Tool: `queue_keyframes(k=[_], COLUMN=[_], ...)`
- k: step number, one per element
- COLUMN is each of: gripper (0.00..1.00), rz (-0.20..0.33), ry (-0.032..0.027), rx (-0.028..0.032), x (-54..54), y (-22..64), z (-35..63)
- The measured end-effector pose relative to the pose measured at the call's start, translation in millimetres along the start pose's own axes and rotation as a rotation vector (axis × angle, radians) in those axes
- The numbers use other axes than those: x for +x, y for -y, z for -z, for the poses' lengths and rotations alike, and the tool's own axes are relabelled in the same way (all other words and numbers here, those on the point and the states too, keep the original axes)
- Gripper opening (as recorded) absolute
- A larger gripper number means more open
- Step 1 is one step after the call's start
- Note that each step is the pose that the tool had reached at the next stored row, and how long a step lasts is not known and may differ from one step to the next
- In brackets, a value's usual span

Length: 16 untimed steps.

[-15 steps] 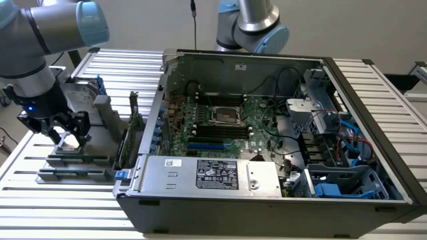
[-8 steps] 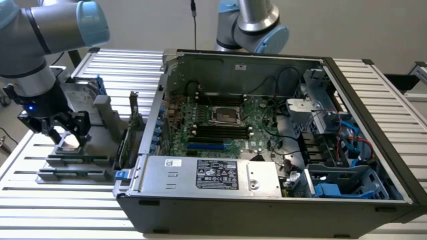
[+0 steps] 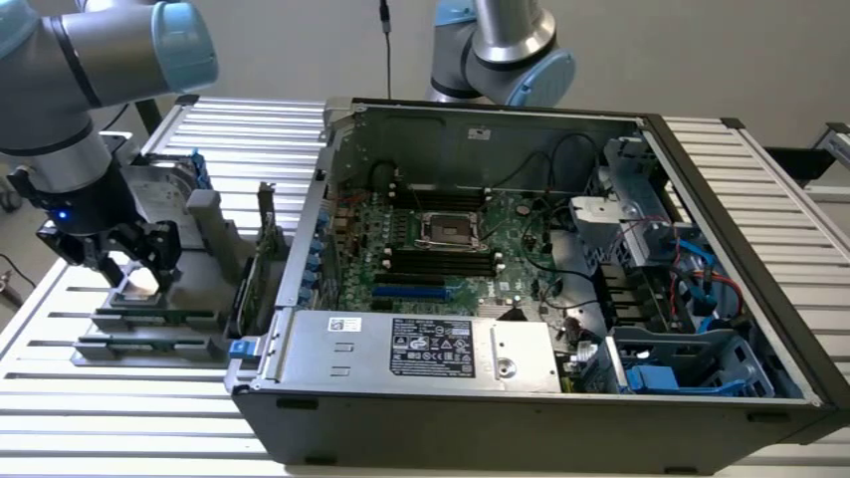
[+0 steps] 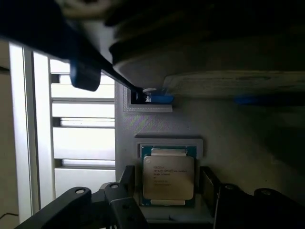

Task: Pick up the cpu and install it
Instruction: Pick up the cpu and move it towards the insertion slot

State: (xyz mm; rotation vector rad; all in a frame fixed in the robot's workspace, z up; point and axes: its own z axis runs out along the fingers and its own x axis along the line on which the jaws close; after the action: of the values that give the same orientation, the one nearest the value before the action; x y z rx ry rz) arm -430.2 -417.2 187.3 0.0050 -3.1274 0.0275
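Cpu [image 4: 168,177]: silver top up, flat in recess of grey holder [image 4: 228,143], on slatted surface [image 3: 54,339] at exterior view's left, outside open computer case [image 3: 531,428]. Pincer [image 4: 169,188] straddles cpu, fingers [image 4: 208,183] apart, one either side, not clamped. Motherboard socket [image 3: 449,231] inside case, well apart.

silver-grey arm [image 3: 74,110] tubes with pale blue joint caps; black wrist with a small blue light at 9 o'clock; black gripper [image 3: 135,274], dark linked fingers [image 4: 95,202] with round pivot pins.
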Motion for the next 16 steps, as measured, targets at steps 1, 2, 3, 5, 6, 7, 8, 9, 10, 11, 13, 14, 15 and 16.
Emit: queue_keyframes(k=[1, 2, 3, 5, 6, 7, 8, 9, 10, 11, 13, 14, 15, 16], gripper=[0.65, 0.65, 0.65, 0.65, 0.65, 0.65, 0.65, 0.65, 0.65, 0.65, 0.65, 0.65, 0.65, 0.65], rz=[0.0, 0.0, 0.0, 0.0, 0.0, 0.0, 0.0, 0.0, 0.0, 0.0, 0.0, 0.0, 0.0, 0.0], ry=[0.0009, 0.0017, 0.0026, 0.005, 0.0062, 0.0074, 0.0087, 0.0101, 0.0114, 0.0123, 0.0139, 0.0141, 0.0144, 0.0146], rx=[0.0, 0.0, 0.0, 0.0, 0.0, 0.0001, 0.0002, 0.0002, 0.0001, 0.0001, 0.0001, 0.0001, 0.0001, 0.0], x=[0.0, 0.0, 0.0, -0.1, 0.0, 0.1, 0.2, 0.3, 0.5, 0.7, 1.2, 1.3, 1.3, 1.4], y=[-0.2, -0.3, -0.5, -0.7, -0.7, -0.7, -0.7, -0.7, -0.8, -0.8, -0.7, -0.8, -0.7, -0.7], z=[-0.1, -0.2, -0.3, -0.3, -0.3, -0.2, -0.2, -0.2, -0.3, -0.4, -0.5, -0.5, -0.6, -0.5])
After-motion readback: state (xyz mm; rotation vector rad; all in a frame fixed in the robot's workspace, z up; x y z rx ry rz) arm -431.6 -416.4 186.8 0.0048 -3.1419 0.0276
